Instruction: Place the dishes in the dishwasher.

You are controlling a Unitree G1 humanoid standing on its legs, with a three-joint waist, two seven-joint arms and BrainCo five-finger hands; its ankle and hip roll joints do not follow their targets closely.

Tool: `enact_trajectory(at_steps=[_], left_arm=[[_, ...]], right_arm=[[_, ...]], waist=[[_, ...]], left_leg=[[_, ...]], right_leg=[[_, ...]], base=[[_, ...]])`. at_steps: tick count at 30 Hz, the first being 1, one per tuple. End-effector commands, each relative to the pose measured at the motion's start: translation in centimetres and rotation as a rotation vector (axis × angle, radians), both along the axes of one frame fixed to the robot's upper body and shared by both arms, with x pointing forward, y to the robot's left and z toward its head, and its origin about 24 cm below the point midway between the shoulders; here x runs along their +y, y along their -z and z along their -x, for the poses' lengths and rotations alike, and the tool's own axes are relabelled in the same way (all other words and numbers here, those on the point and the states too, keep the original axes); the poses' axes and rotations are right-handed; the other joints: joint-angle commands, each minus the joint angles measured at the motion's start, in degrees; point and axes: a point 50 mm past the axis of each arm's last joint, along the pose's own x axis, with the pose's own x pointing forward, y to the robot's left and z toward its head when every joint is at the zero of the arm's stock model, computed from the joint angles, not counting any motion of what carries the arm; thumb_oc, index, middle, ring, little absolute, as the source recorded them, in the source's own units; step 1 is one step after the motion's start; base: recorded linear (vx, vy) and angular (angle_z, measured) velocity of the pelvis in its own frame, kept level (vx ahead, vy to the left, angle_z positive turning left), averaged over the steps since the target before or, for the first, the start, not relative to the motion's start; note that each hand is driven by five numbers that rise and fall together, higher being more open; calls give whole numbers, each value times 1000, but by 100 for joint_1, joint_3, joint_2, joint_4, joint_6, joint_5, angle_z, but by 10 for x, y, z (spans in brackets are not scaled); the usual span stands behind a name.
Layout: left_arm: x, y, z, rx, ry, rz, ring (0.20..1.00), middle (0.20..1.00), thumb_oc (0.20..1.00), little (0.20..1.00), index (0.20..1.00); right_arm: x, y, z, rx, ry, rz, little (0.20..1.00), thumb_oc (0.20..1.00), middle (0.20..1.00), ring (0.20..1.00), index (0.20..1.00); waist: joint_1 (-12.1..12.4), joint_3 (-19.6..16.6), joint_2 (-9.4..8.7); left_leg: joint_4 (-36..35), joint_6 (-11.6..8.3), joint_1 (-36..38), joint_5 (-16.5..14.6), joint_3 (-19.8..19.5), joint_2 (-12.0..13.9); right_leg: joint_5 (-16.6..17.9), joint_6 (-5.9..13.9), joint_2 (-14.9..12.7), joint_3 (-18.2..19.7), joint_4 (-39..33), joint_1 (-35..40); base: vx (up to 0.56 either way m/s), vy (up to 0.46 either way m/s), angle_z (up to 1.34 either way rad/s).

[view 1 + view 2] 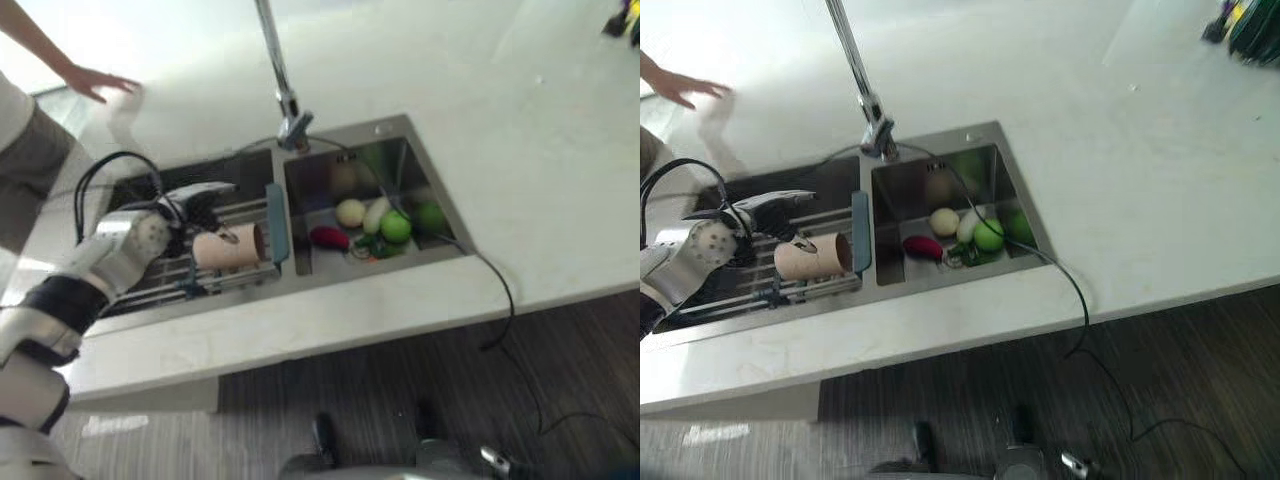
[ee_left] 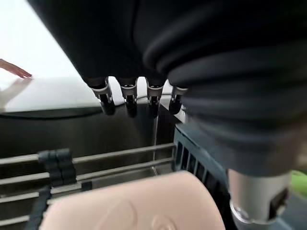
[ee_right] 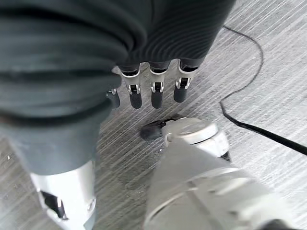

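Beige cup (image 1: 228,248) is lying sideways on the sink rack (image 1: 160,285); left hand (image 1: 195,200) is hovering over it, fingers straight, holding nothing. Careless closing could be rolling the cup away.

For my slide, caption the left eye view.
Left hand open above a pink cup on the sink rack.

R robot hand (image 3: 144,91) open, over wood floor (image 3: 268,62).
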Motion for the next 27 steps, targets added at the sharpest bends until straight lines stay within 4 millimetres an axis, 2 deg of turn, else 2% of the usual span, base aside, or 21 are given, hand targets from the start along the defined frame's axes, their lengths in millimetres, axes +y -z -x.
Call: enact_trajectory(at_steps=[1,12,18,21,27], left_arm=[[21,-62,-6,-172,-83,-16,1000,1000,1000,1000,1000],[22,-56,-10,-93,-115,-86,1000,1000,1000,1000,1000],[26,-59,-13,-108,-156,-113,1000,1000,1000,1000,1000],[33,-65,-12,-106,-197,-114,1000,1000,1000,1000,1000],[44,-62,-11,-93,-248,-136,1000,1000,1000,1000,1000]], right_arm=[[2,-4,-15,-77,18,-15,1000,1000,1000,1000,1000],[-2,-14,-42,-151,15,5,1000,1000,1000,1000,1000],[-2,-17,-49,-175,15,-1,1000,1000,1000,1000,1000],[0,-18,-52,-188,12,-8,1000,1000,1000,1000,1000],[4,-21,-62,-217,8,-12,1000,1000,1000,1000,1000]], waist=[[-39,130,-152],[12,477,-158],[33,584,-180],[59,629,-183],[92,690,-169]], left_leg=[[-4,262,55,-192,-161,-342],[-4,217,-230,-82,-176,-358],[-4,212,-323,-67,-210,-375],[-4,223,-359,-69,-231,-392],[-4,219,-397,-44,-251,-402]], right_leg=[[242,329,-67,133,2,86],[331,334,-134,20,13,-140],[357,359,-160,-4,29,-220],[364,378,-181,-35,44,-253],[382,385,-202,-51,56,-282]], base=[[-69,18,-1],[-57,22,1],[-28,7,2],[-7,1,1],[0,0,0]])
